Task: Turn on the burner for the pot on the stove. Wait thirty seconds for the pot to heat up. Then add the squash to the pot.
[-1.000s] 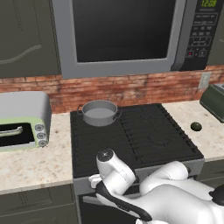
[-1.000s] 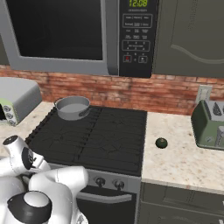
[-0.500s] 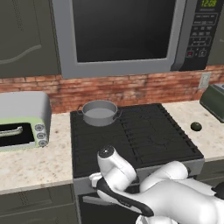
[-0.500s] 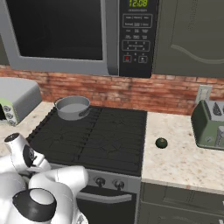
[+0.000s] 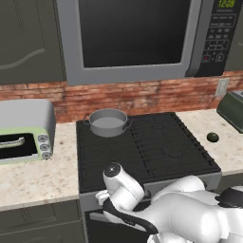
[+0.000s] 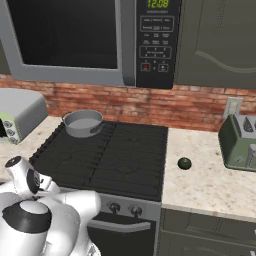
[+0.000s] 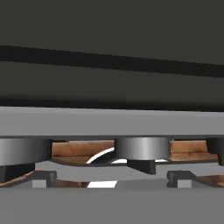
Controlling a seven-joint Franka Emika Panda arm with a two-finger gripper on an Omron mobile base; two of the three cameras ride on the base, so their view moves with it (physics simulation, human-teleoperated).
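The pot (image 5: 108, 122) sits at the stove's (image 5: 142, 147) eleven o'clock, the squash (image 5: 213, 137) on the counter (image 5: 228, 147) at three, and the claw's state I cannot tell.

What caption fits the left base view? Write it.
Arm bent low at the stove front; pot on rear-left burner, squash on right counter.

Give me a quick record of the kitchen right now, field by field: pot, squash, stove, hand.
pot: grey pot on the stove's back left burner, looks empty
squash: dark green squash on the counter right of the stove, apart from the pot
stove: black stove, no flame visible
hand: close to the stove's front knobs; open or shut cannot be told
toaster oven: toaster oven on the left counter
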